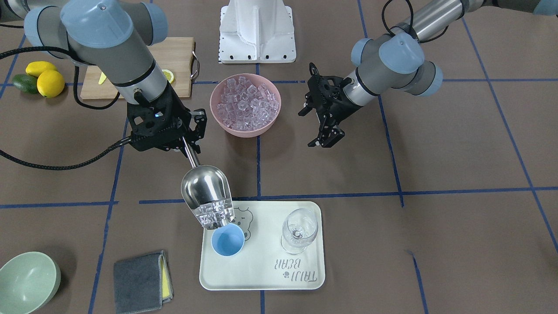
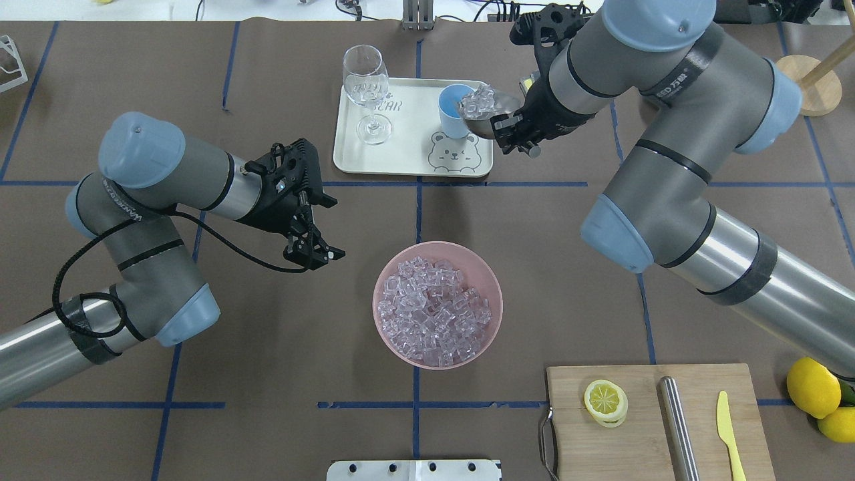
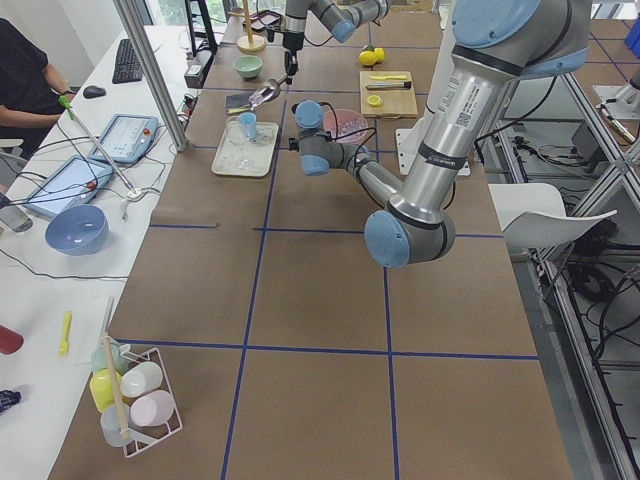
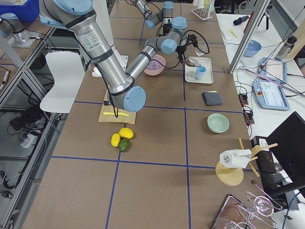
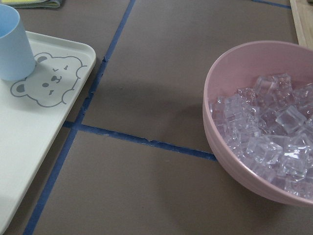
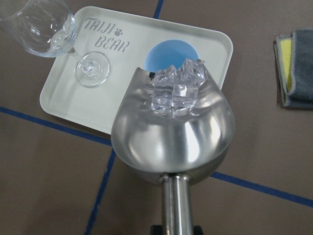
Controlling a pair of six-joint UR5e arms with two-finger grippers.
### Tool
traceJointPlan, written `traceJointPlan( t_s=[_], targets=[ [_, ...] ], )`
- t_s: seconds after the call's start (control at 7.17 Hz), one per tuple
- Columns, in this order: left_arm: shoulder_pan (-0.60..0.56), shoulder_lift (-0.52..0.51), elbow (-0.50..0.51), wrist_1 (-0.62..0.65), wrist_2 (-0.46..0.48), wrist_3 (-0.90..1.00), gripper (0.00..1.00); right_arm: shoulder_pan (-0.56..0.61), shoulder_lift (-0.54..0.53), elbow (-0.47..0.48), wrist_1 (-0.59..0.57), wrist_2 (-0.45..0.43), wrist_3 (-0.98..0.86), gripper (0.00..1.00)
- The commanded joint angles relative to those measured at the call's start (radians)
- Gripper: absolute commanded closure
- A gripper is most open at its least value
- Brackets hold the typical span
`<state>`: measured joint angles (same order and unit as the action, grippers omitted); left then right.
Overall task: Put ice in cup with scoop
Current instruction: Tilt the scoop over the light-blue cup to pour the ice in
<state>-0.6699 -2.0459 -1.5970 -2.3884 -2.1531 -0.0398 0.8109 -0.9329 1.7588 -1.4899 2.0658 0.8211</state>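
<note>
My right gripper (image 1: 188, 146) is shut on the rod handle of the steel scoop (image 1: 206, 196), which is tilted mouth-down over the light-blue cup (image 1: 227, 239) on the cream tray (image 1: 301, 274). Several ice cubes (image 6: 177, 88) lie at the scoop's (image 6: 171, 132) lip, just above the cup's (image 6: 172, 56) open mouth; the cup looks empty. More ice (image 2: 435, 312) fills the pink bowl (image 2: 491, 284) at mid-table. My left gripper (image 2: 308, 224) is open and empty, hovering left of the bowl. The left wrist view shows the cup (image 5: 13, 44) and the bowl (image 5: 230, 147).
A clear stemmed glass (image 1: 298, 230) stands on the tray right of the cup. A grey cloth (image 1: 140, 281) and a green bowl (image 1: 27, 281) lie near the front edge. A cutting board (image 2: 651, 417) holds a lemon slice, steel cylinder and yellow knife; lemons (image 2: 818, 394) lie beside it.
</note>
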Motion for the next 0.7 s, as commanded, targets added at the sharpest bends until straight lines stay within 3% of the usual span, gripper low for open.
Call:
traceJointPlan(
  t_s=[0.0,0.56],
  targets=[
    [0.001,0.0,0.0,0.0,0.001,0.0,0.0,0.026,0.04,-0.045,-0.038,0.067,-0.011,1.0],
    [0.004,0.0,0.0,-0.002,0.002,0.0,0.0,0.06,0.091,-0.13,-0.056,0.154,-0.036,1.0]
  ],
)
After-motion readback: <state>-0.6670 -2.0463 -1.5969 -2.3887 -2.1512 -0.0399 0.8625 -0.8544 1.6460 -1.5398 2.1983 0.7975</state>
